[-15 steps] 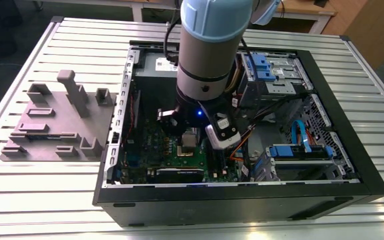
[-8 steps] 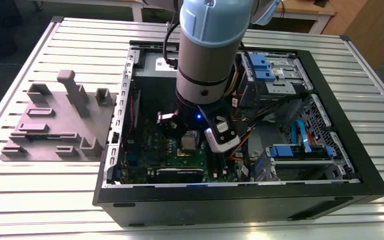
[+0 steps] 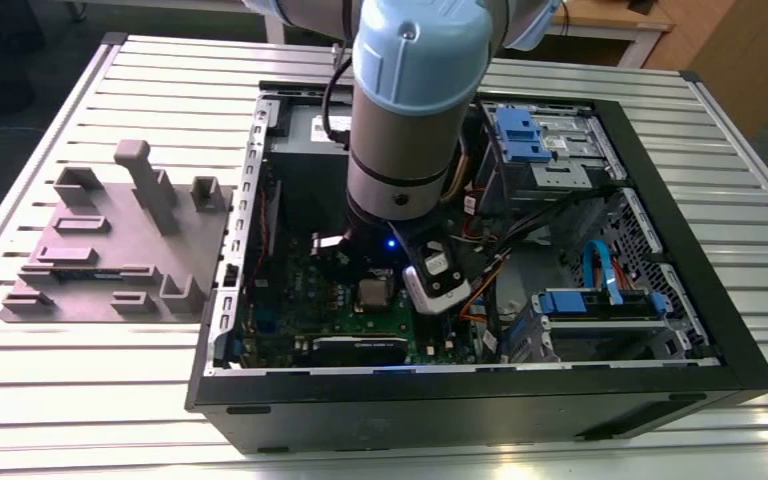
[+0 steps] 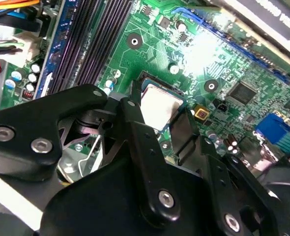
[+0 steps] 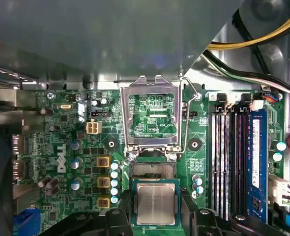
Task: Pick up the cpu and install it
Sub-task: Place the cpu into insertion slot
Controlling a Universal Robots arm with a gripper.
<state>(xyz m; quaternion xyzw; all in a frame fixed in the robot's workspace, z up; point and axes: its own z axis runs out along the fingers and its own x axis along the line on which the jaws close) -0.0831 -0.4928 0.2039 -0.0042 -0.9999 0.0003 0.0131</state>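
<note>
My gripper (image 5: 157, 197) had its fingers clamped on the cpu (image 5: 156, 206) at opposite edges; light, stiff, fragile, I judged.

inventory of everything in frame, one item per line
table: 1, silver slatted, under everything
computer case: 1, black, side open, on the table
fixture block: 1, grey, on the table at the exterior view's left of the case
motherboard: 1, green, inside the case
socket bracket: 1, bare metal, flipped open on the motherboard
cpu: 1, silvery-grey, at the socket next to the bracket's hinge
memory stick: 1, blue, in a slot beside the socket
drive caddies: 2, blue, in the case toward the exterior view's right
arm: 1, pale blue and grey, reaching down into the case
gripper: 1, black, at the cpu
</note>
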